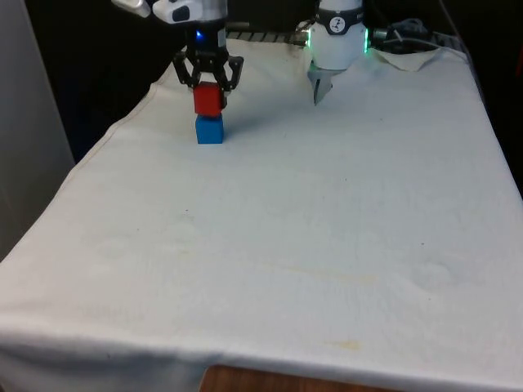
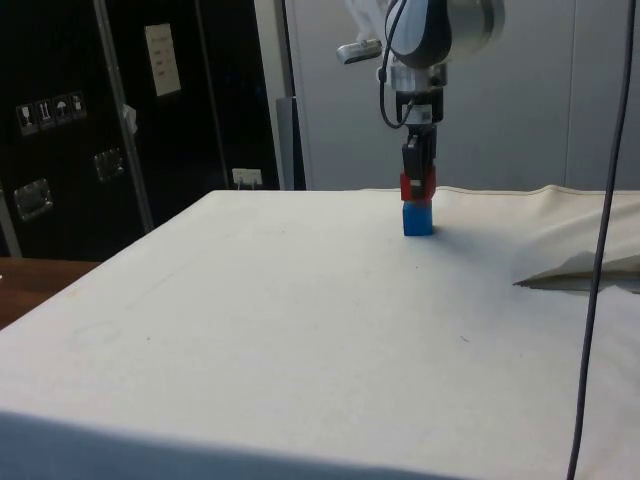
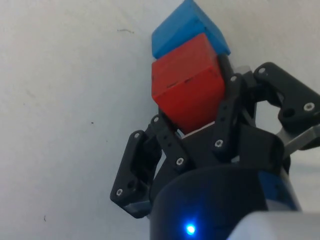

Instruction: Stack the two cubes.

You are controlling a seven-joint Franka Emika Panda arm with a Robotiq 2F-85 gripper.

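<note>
Claw (image 1: 208, 85) clamped on red cube (image 1: 208, 98), fingers either side. Red cube is held just above blue cube (image 1: 209, 129) directly below claw, faces not touching, slightly twisted. Blue cube rests on white-clothed bench (image 1: 327, 229).

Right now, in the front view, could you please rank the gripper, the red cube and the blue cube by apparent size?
1. gripper: largest, spreading wider than either cube.
2. red cube and blue cube: they look about alike, so I would not rank them.
</note>
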